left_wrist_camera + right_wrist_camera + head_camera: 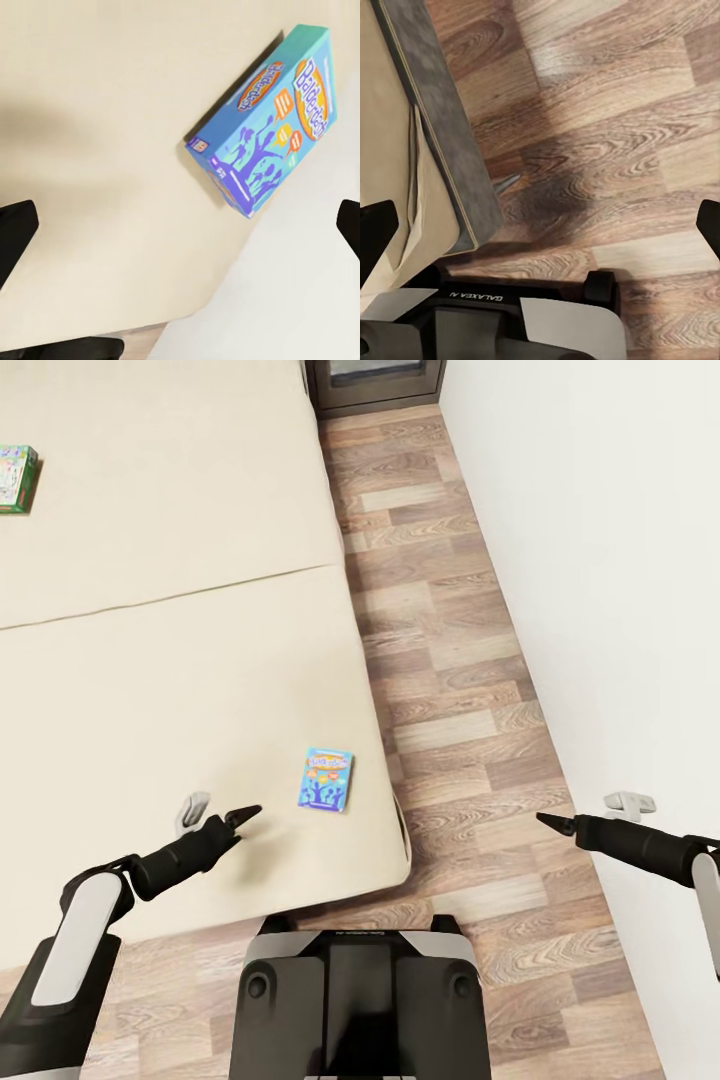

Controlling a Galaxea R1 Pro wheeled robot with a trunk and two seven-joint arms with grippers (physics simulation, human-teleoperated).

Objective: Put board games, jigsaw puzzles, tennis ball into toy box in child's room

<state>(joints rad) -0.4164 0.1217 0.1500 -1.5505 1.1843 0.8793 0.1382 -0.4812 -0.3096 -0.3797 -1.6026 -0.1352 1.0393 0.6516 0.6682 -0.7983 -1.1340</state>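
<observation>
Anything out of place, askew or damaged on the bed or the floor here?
Nothing damaged or spilled. The blue board game lies flat near the bed corner, slightly askew to its edge; the green-edged one lies farther up the mattress.

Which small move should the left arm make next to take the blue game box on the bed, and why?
Probably move the left claw forward and to its right, over the blue game box. The box lies flat near the corner of the bed, just beyond the fingertips and untouched. In the left wrist view the fingers stand wide apart, ready to close on it.
</observation>
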